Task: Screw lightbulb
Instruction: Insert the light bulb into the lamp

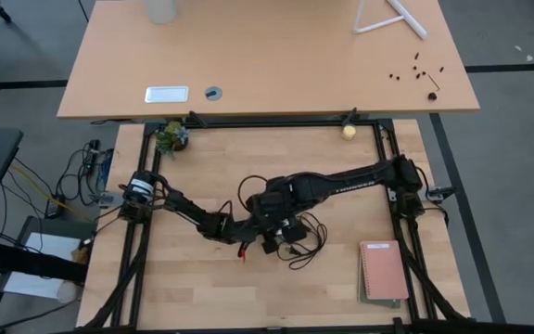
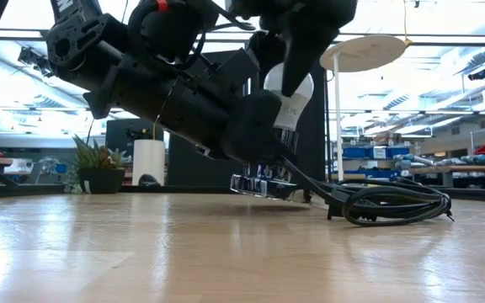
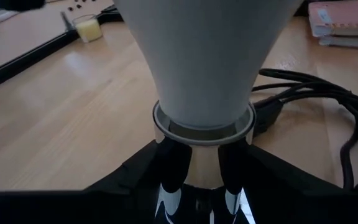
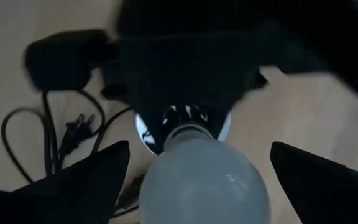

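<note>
Your 2 arms meet near the middle of the wooden table (image 1: pixel 202 297). The left arm reaches in low from its base on the left side, and its gripper (image 3: pixel 197 193) closes its 2 dark fingers (image 3: pixel 173 177) on the shiny metal neck of the socket just under the bulb — it is clamped on the socket, not on the glass. The right arm stretches across from the right side and bends down over the same spot; its gripper (image 4: pixel 194 180) hangs straight above the lightbulb (image 4: pixel 204 180) with its fingers (image 4: pixel 79 186) spread wide on either side of the frosted head, not touching it.

In the low view you see the lightbulb (image 2: pixel 289 93) standing upright, base down in the socket (image 2: pixel 263 183), whose round silver disc sits just above the table. The black cord (image 2: pixel 390 204) lies coiled just beside the socket, on its right in the high view. A pink notebook (image 1: pixel 383 271) lies well apart near the right arm's rail — and a small potted plant (image 1: pixel 171 137) stands at the far left corner.
</note>
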Controlling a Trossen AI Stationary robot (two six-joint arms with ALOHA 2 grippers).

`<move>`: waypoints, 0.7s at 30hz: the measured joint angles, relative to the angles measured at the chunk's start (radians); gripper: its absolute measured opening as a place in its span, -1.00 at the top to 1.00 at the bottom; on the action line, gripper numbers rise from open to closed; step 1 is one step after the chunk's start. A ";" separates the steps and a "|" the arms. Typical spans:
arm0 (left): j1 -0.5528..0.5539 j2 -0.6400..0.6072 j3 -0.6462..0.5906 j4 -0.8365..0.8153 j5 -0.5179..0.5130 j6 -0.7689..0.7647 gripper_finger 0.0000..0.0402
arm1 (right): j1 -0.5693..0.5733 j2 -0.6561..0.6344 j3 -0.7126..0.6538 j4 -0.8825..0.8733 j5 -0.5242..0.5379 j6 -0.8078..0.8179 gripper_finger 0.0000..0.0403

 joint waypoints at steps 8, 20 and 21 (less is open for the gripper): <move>0.001 0.001 -0.002 -0.004 0.045 0.031 0.03 | 0.034 0.000 0.000 -0.003 0.042 -0.318 -0.97; 0.002 0.001 -0.002 -0.004 0.102 0.035 0.03 | 0.029 0.004 -0.005 -0.044 -0.001 -0.561 -0.91; 0.002 0.001 -0.002 -0.005 0.102 0.035 0.03 | 0.029 0.004 -0.011 -0.030 -0.001 -0.577 -0.91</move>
